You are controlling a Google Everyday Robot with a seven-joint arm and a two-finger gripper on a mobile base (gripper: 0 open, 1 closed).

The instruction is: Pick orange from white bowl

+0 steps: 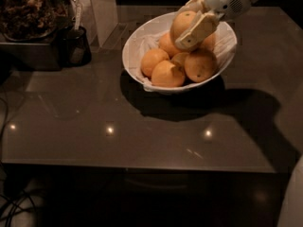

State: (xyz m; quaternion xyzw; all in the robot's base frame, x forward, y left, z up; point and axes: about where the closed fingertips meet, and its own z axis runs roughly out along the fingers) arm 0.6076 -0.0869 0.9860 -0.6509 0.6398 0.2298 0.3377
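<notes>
Cream two-finger gripper clenches the biggest dimpled pale orange across its middle (likely for a slip-free lift) over smaller oranges in the glossy white bowl.

One camera looks down at a slant from the near side of the tabletop toward its far edge, close enough that the tabletop fills most of the view. The white bowl sits upper middle. The tool enters from the top right, clasped around the orange over the bowl.
</notes>
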